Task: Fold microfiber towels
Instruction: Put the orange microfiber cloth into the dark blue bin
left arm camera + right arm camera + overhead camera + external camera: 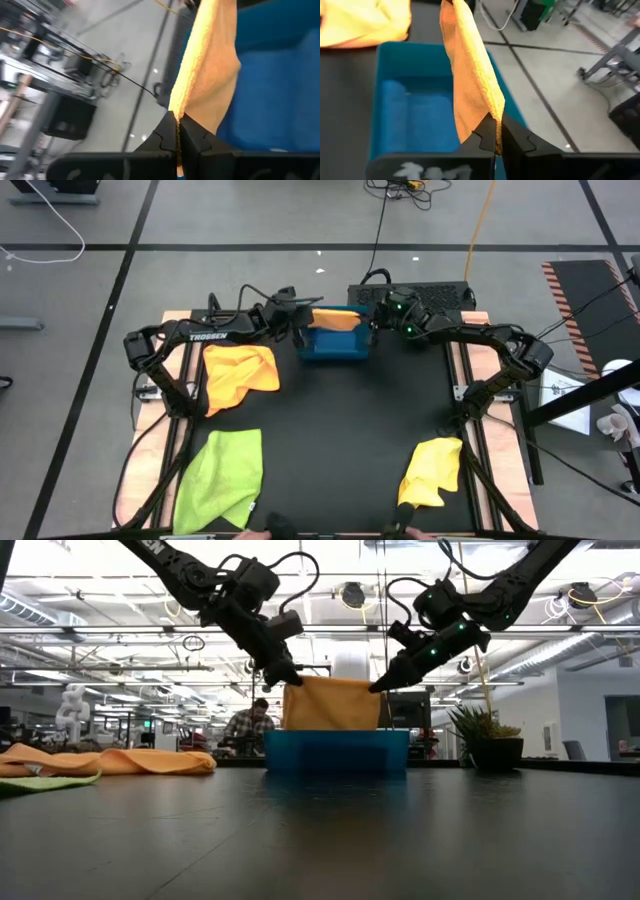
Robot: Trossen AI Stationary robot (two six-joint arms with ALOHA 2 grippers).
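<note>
Near edge: we see a lime green towel [220, 478] and a yellow towel [432, 470] lying flat on the dark surface [340, 420], well apart.
Left side: we see a crumpled orange-yellow towel [240, 375] resting near the left arm.
Blue tray [336, 346]: it sits at the far middle of the surface, with a blue cloth [415, 120] lying inside it.
Orange towel [332, 703]: it hangs upright above the tray, stretched between both grippers, its lower part hidden behind the tray wall.
Left gripper [283, 678]: we see its jaws closed on one top corner of the orange towel.
Right gripper [381, 686]: we see its jaws clamped on the opposite top corner.
Background: a person [248, 728] sits beyond the surface.
</note>
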